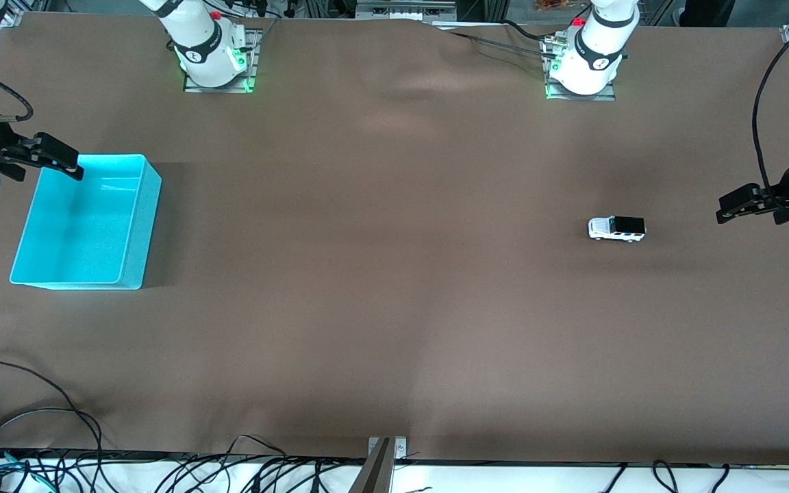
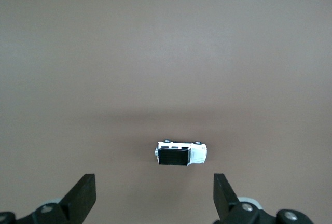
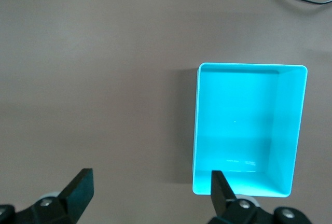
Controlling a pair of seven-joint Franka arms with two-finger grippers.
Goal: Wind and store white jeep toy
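The white jeep toy [image 1: 616,229] with its black roof stands on the brown table toward the left arm's end; it also shows in the left wrist view [image 2: 181,153]. My left gripper [image 1: 723,208] hangs open and empty above the table beside the jeep, toward the table's end; in its wrist view [image 2: 154,187] the jeep lies just ahead of the spread fingers. The turquoise bin [image 1: 150,226] stands empty toward the right arm's end. My right gripper [image 1: 74,166] is open and empty above the bin's corner; its wrist view [image 3: 150,182] shows the bin [image 3: 249,66].
Black cables [image 1: 31,418] loop over the table's near corner at the right arm's end. A metal bracket [image 1: 386,453] sits at the middle of the near edge. The brown cloth has a wrinkle [image 1: 429,82] between the arm bases.
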